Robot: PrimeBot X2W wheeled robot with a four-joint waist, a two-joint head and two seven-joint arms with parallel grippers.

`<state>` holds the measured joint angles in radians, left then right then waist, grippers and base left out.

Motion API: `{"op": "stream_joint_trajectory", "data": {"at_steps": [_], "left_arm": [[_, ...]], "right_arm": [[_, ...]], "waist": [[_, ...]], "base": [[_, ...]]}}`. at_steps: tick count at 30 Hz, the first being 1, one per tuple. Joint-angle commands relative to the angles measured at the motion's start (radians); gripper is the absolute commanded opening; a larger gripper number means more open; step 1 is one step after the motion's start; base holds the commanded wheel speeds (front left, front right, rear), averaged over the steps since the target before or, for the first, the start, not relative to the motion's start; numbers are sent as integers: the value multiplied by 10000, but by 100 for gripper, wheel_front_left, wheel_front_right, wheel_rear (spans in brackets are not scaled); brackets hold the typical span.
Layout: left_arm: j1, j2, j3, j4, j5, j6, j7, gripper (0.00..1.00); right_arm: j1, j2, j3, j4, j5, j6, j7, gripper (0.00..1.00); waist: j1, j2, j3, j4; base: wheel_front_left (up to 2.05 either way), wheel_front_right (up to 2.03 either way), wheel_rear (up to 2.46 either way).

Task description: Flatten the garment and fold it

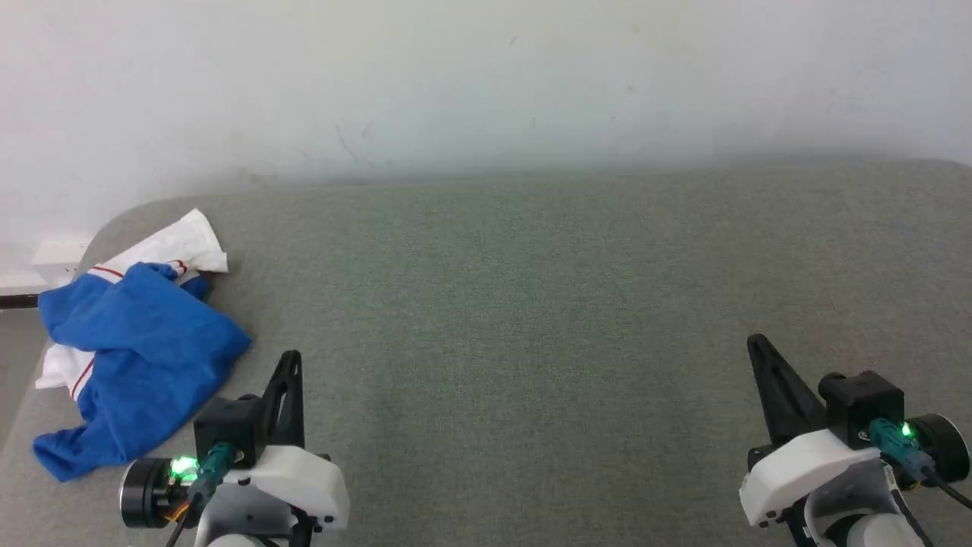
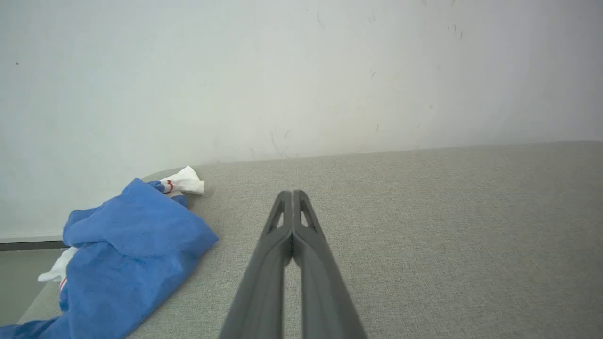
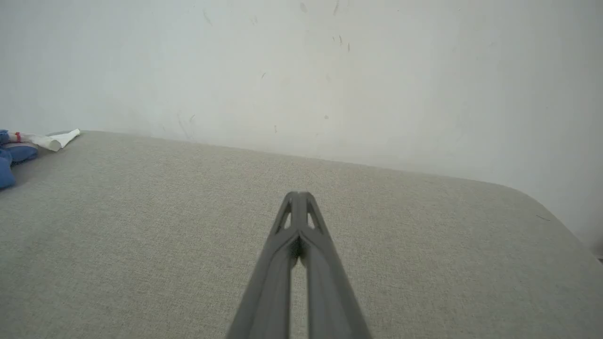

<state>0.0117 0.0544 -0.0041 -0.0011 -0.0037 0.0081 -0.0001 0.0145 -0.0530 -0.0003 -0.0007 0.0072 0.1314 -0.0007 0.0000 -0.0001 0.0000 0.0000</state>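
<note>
Down at the bottom of the head view, left pincer (image 1: 291, 363) and right pincer (image 1: 758, 346) both point up the grey table (image 1: 531, 304), each with its two dark fingers pressed tight together and nothing between them. No cloth is held on either side. Over by the table's far left corner sits the garment (image 1: 137, 342), a crumpled blue heap with white sleeve cloth and a flash of red trim poking out at the back, right at the table's edge. It lies just beside the left pincer and well apart from the right one.

So the job looks barely begun, and flattening comes first. My read on doing it well: the left pincer should spread its fingers before it reaches, pick a clear single edge, say the blue corner nearest it, not the thick middle, and draw the heap toward the bare centre where both arms can work. Grab too many layers and the bunch just travels as a bunch. Then the right pincer can take an opposite edge and pull it flat.
</note>
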Motion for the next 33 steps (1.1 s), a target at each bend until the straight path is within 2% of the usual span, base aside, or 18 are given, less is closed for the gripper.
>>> {"op": "stream_joint_trajectory", "data": {"at_steps": [1,29,30,33], "left_arm": [[-117,-42,41,11,37,-81,1,0],[-117,-42,41,11,37,-81,1,0],[3,2,-4,-2,0,4,-1,100],[7,4,-12,-2,-1,3,-4,100]], "right_arm": [[-145,28,3,7,-72,-7,7,0],[-145,28,3,7,-72,-7,7,0],[4,-2,0,0,5,0,-1,100],[14,-6,-1,1,10,0,-4,100]], "waist": [[0,1,0,0],[0,1,0,0],[0,0,0,0],[0,0,1,0]], "base": [[0,0,0],[0,0,0],[0,0,0],[0,0,0]]}}
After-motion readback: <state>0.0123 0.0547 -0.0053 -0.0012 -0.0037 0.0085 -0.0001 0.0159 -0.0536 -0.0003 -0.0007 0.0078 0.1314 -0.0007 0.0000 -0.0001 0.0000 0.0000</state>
